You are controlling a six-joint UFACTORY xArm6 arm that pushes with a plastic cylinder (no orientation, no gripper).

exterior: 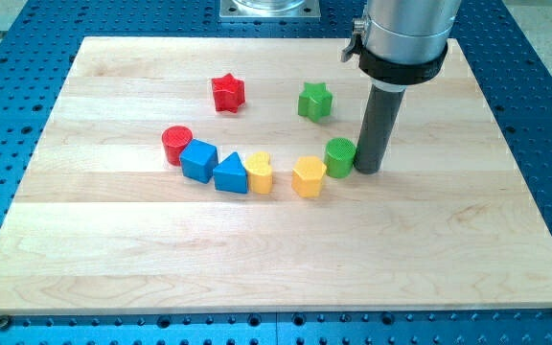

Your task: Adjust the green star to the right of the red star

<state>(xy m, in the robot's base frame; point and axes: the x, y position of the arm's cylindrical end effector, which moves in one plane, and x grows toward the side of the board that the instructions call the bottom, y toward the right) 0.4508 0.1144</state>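
Eight blocks sit on the tabletop (pixel 113 249). Toward the view's top, the red star (pixel 227 93) lies left of the green star (pixel 314 101); my tip (pixel 369 170) touches the green cylinder (pixel 340 157). No claw shows.

The wooden board (pixel 276 249) carried a green star (pixel 314 101) to the view's right of the red star (pixel 227 93); six other blocks curved below them.

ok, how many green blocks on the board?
2: green star near the view's top, right of the red star; green cylinder below it, beside my tip. None seem hidden.
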